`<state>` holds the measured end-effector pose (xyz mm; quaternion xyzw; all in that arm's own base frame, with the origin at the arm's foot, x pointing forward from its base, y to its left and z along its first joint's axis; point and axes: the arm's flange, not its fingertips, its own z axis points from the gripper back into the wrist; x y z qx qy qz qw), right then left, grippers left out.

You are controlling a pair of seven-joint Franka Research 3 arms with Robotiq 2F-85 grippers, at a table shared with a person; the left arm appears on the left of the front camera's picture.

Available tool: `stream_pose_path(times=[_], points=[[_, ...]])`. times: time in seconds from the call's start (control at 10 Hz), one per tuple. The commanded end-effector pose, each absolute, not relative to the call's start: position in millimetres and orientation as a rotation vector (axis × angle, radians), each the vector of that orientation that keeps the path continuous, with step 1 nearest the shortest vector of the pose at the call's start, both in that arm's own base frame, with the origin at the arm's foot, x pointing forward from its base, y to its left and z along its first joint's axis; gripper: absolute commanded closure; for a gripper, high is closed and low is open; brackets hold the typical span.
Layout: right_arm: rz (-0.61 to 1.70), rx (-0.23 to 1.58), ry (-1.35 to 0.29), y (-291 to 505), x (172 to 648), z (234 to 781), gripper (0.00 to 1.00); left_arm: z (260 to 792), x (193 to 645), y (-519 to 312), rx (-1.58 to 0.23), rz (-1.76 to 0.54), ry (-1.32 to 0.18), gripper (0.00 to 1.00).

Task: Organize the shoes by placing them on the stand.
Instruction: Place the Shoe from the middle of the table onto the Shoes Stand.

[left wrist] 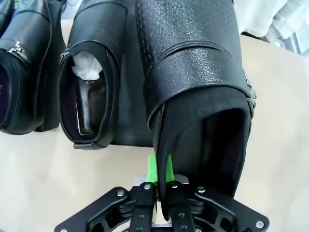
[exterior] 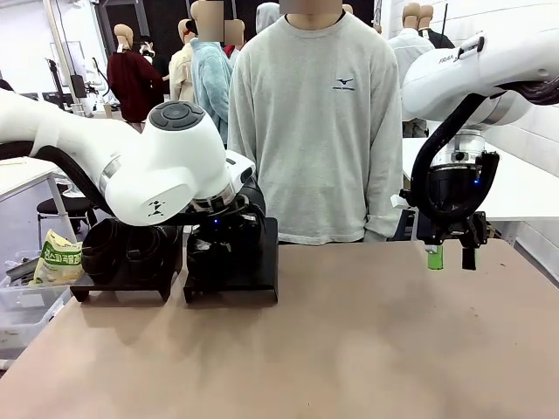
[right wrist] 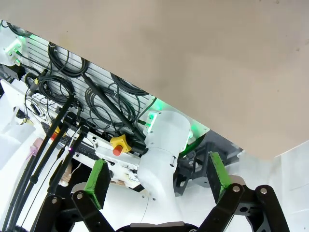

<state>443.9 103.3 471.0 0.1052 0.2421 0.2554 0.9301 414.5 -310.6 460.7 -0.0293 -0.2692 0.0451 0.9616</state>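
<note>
My left gripper (left wrist: 161,180) pinches the heel rim of a shoe (left wrist: 193,82), holding it over the stand (exterior: 231,284) next to the other shoes (left wrist: 89,92) for placing; my right gripper (exterior: 450,257) waits wide open, empty, well apart

The left arm reaches in low from the left, its wrist bent down, and the left gripper (left wrist: 161,176) has its fingers pinched together on the heel rim of a shoe (left wrist: 198,92). The right arm hangs upright, the right gripper (exterior: 450,258) pointing down with fingers spread wide, holding nothing.
</note>
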Motion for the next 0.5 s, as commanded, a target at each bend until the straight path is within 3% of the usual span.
stream_pose_path(times=[0.0, 0.4], points=[[0.523, 0.214, 0.496, 103, 445, 472, 0.00, 464, 413, -312, -0.059, 0.077, -0.541, 1.00], [0.523, 0.214, 0.496, 103, 445, 472, 0.00, 448, 444, -311, -0.045, -0.048, -0.584, 1.00]])
